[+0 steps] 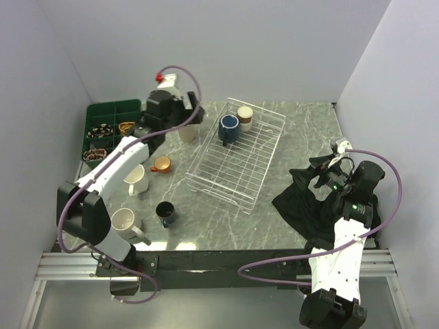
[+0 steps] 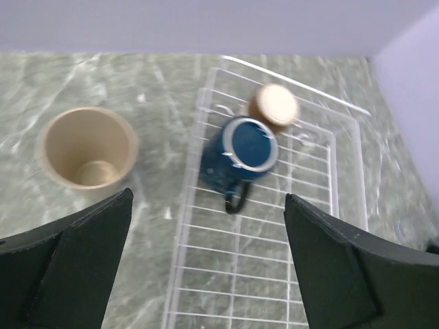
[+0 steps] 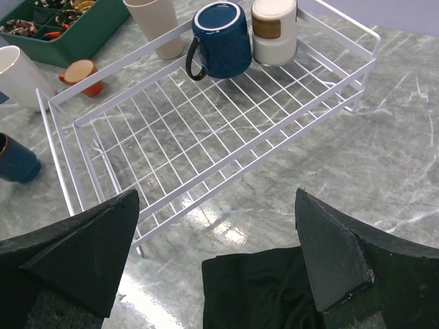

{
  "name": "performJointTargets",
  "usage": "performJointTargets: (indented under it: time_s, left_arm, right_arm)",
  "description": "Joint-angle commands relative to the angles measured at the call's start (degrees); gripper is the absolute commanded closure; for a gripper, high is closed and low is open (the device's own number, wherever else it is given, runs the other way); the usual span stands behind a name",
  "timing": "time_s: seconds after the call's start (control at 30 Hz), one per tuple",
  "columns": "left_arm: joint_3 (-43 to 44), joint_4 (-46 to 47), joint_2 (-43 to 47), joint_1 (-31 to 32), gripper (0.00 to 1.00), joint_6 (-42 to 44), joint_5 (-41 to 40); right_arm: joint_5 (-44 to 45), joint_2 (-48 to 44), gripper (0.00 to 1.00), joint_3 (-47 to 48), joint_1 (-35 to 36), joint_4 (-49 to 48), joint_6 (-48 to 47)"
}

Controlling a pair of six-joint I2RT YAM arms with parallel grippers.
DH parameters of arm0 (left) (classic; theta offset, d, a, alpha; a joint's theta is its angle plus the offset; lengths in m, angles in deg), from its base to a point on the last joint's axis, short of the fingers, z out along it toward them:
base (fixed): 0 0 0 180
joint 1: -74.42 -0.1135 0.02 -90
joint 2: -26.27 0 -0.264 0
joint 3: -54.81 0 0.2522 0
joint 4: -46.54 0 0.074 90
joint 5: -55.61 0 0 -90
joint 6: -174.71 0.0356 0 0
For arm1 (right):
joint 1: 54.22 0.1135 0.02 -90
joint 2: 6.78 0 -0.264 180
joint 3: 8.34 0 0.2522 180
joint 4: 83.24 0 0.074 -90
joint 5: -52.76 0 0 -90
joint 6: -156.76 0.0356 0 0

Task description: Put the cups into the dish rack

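- The left fingers (image 2: 81,264) are spread wide with nothing between them. They hover over the far left side of the counter (image 1: 302,130), above the gap between tumbler and rack.
- The right fingers (image 3: 346,264) are also released and empty, hanging over a crumpled black cloth (image 1: 295,202) on the right side of the counter.
- The dish rack (image 1: 236,171) sits mid-counter at a slant and holds two cups, both at its far end.
- The dark blue mug (image 2: 240,154) stands on the grid with its handle toward the near end. It seems to be upside down, though the blurred wrist view leaves that unsure.
- The brown-and-cream cup (image 1: 245,118) is just beside the mug, in the far corner.
- The beige tumbler (image 2: 87,147) stands upright on the counter — mouth open — just outside the rack's left wall.
- At least four more cups stand on the counter left of the rack:
  - the orange cup (image 1: 162,164),
  - the white mug (image 1: 136,179),
  - the navy cup (image 1: 164,214),
  - the cream mug (image 1: 125,223), nearest the left arm's base.
- A green tray (image 1: 90,123) with small items in its compartments lies at the far left.
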Motion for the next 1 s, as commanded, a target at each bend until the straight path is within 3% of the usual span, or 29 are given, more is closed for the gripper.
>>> performJointTargets:
  time_s: [0.0, 0.17, 0.4, 0.5, 0.67, 0.87, 0.9, 0.97]
  left_arm:
    - [-3.4, 3.0, 0.7, -7.3, 0.04, -6.4, 6.5]
    - [-3.7, 1.5, -2.3, -13.1, 0.04, -11.4, 8.8]
    - [7.0, -9.1, -12.7, -15.1, 0.01, -13.9, 5.7]
    - [13.1, -15.2, -18.3, -15.1, 0.05, -14.0, 3.2]
    - [18.4, -17.4, -24.5, -15.0, 0.12, -13.0, 2.4]
    - [24.5, -20.5, -29.9, -15.1, 0.31, -12.3, 0.6]
    - [24.8, -20.8, -30.3, -15.1, 0.39, -12.0, 1.1]
    - [25.2, -20.9, -30.8, -15.1, 0.46, -11.7, 0.9]
  right_arm:
    - [-0.3, -0.1, 0.00, 1.7, -0.4, -0.4, -1.1]
    - [0.0, -0.3, 0.00, 1.7, -0.4, -0.3, -1.2]
    - [0.3, -0.1, 0.00, 1.7, -0.4, -0.2, -1.4]
    - [0.4, 0.0, 0.00, 1.7, -0.5, -0.1, -1.5]
    - [0.4, 0.1, 0.00, 1.7, -0.5, -0.3, -1.6]
    - [0.5, 0.2, 0.00, 1.7, -0.4, -0.1, -1.8]
    - [0.5, 0.2, 0.00, 1.7, -0.5, -0.1, -1.8]
    - [0.5, 0.3, 0.00, 1.7, -0.5, 0.0, -1.8]
